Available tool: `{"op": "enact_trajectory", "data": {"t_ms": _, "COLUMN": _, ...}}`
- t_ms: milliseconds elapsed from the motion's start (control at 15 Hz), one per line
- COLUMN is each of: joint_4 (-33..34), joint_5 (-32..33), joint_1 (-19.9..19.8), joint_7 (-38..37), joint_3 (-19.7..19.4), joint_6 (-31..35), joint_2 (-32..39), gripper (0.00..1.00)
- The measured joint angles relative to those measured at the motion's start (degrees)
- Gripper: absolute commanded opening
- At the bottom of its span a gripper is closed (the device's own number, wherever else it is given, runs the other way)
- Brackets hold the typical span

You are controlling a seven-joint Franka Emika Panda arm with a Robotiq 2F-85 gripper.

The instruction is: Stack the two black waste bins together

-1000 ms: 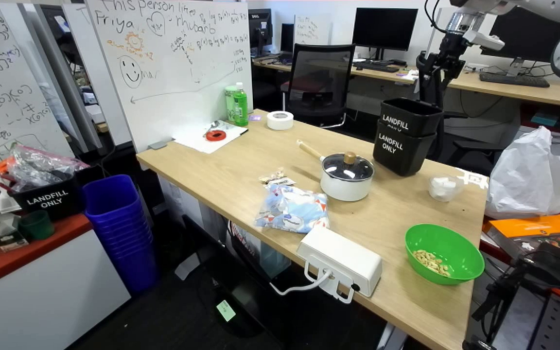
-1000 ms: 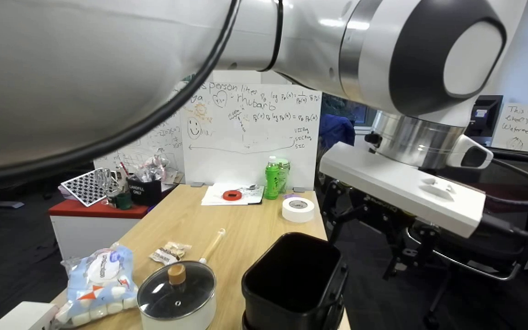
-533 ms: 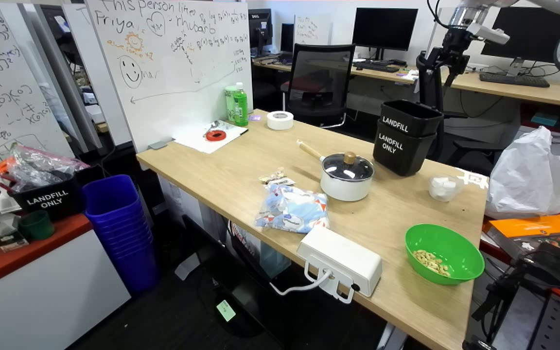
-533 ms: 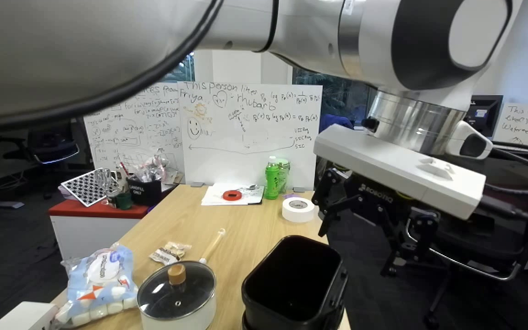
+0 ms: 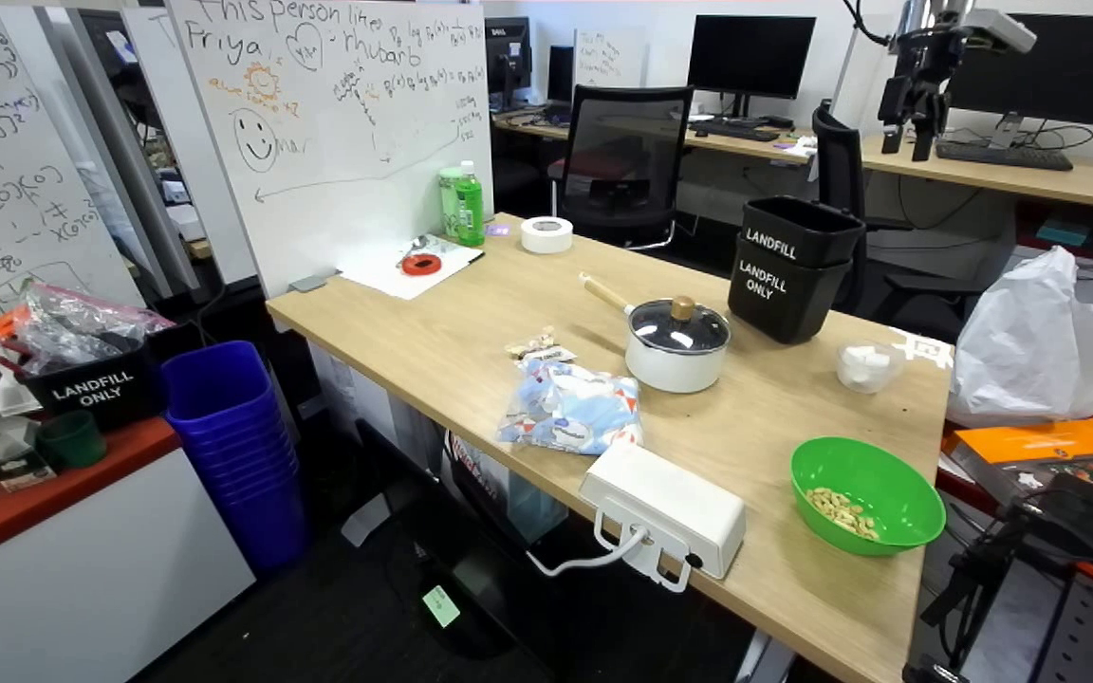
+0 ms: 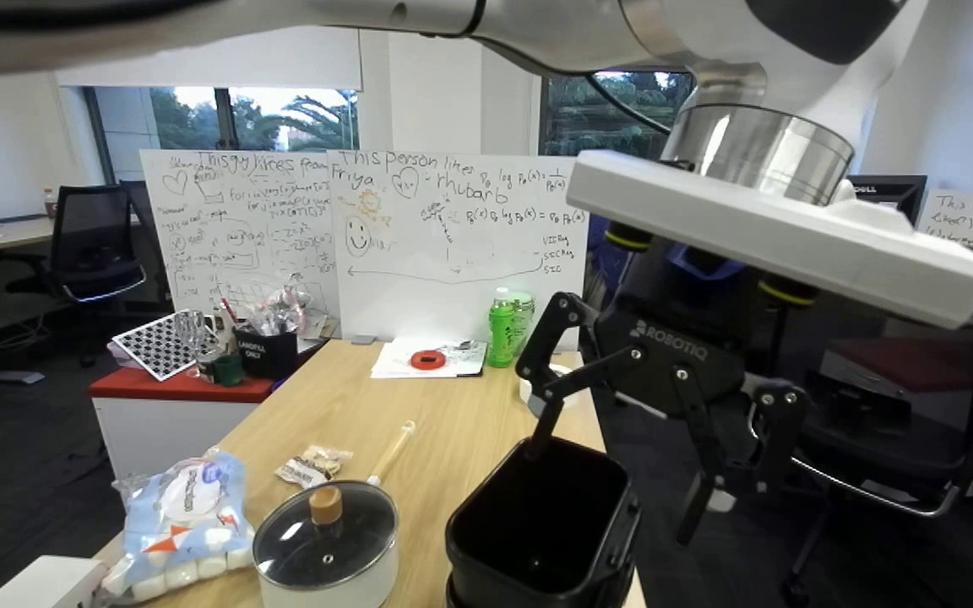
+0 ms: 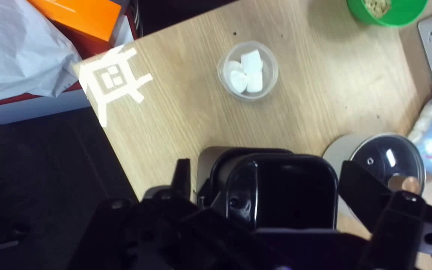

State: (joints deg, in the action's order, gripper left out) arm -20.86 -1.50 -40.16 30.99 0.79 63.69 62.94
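Note:
Two black waste bins stand nested on the table, both marked in white. In an exterior view the upper bin (image 5: pixel 817 232) sits inside the lower bin (image 5: pixel 779 304), its rim and top part sticking out. The wrist view looks into the upper bin (image 7: pixel 294 191), with the lower bin's rim (image 7: pixel 225 159) showing behind it. My gripper (image 5: pixel 905 152) hangs in the air higher than the bins, clear of them. Its fingers stand wide apart in an exterior view, the gripper (image 6: pixel 613 490) holding nothing. From the wrist, the upper bin appears between the fingertips of the gripper (image 7: pixel 264 165).
A lidded white pot (image 5: pixel 677 356) stands close beside the bins, and a small cup of marshmallows (image 5: pixel 864 368) is nearby. Also on the table are a marshmallow bag (image 5: pixel 570 408), a white power strip (image 5: pixel 665 507) and a green bowl (image 5: pixel 869 493). Another black bin (image 5: pixel 96 389) sits on the red-topped cabinet.
My gripper has risen and drawn away from the bins, its fingers spreading a little and its tilt changing. The upper bin has settled slightly deeper into the lower one.

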Motion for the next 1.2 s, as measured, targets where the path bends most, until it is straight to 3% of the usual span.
{"op": "enact_trajectory", "data": {"t_ms": 400, "joint_4": -0.13, "joint_5": 8.05, "joint_1": 3.66, "joint_7": 16.57, "joint_3": -3.29, "joint_6": -6.92, "joint_2": -1.03, "gripper": 1.0}}
{"op": "enact_trajectory", "data": {"t_ms": 800, "joint_4": -0.13, "joint_5": 17.35, "joint_1": 9.1, "joint_7": 34.91, "joint_3": -8.45, "joint_6": -7.71, "joint_2": -1.51, "gripper": 1.0}}
{"op": "enact_trajectory", "data": {"t_ms": 1200, "joint_4": -0.51, "joint_5": 17.37, "joint_1": 9.28, "joint_7": 35.03, "joint_3": -8.98, "joint_6": -7.58, "joint_2": -1.53, "gripper": 1.0}}
